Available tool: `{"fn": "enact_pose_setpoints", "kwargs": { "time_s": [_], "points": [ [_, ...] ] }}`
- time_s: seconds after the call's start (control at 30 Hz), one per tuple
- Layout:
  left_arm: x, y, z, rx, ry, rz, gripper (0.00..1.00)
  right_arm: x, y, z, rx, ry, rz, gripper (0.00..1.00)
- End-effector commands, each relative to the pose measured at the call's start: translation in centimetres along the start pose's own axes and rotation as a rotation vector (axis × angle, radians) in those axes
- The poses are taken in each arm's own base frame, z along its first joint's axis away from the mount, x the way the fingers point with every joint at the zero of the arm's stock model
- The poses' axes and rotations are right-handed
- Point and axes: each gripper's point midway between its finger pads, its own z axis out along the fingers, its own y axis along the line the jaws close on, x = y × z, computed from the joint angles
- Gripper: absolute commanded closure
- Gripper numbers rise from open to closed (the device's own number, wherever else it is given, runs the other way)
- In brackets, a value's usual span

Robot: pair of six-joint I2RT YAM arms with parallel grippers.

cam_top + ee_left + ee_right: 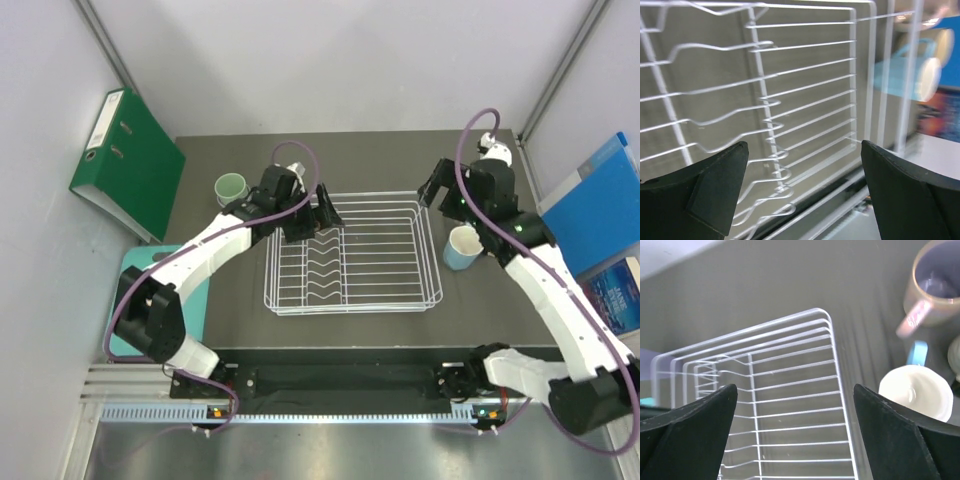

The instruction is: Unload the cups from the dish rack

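Note:
The white wire dish rack (350,262) sits mid-table, and no cup shows inside it. A mint green cup (231,188) stands on the table left of the rack. A light blue cup (462,247) stands right of it and shows through the wires in the left wrist view (905,75). The right wrist view shows that blue-handled cup (915,390) and a lavender cup (935,285) beyond the rack (790,390). My left gripper (318,220) (804,150) is open and empty over the rack's far left corner (765,100). My right gripper (437,195) (795,390) is open and empty over its far right corner.
A green binder (130,160) leans at the far left. A teal board (150,290) lies at the left near edge. A blue folder (600,200) and books (615,295) stand on the right. A pale object (955,352) sits at the right wrist view's edge.

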Motion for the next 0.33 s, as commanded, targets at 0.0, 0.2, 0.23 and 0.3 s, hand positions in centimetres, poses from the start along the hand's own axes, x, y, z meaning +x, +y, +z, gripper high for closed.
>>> {"fn": "enact_pose_setpoints", "kwargs": {
  "time_s": [0.0,0.2,0.23,0.3],
  "points": [
    [0.2,1.9,-0.6,-0.238,-0.005,0.213,0.01,-4.2,3.2,-4.2,-0.099,-0.198,-0.064,0.0],
    [0.4,1.6,-0.9,-0.362,-0.065,0.389,0.01,-4.5,4.5,-7.0,-0.132,-0.306,-0.164,0.0],
    [0.3,1.4,-1.0,-0.363,-0.072,0.397,0.01,-4.6,4.6,-7.2,-0.133,-0.313,-0.177,0.0],
    [0.3,0.9,-1.3,-0.348,-0.085,0.397,0.01,-5.0,5.3,-7.9,-0.152,-0.328,-0.183,0.0]
  ]
}}
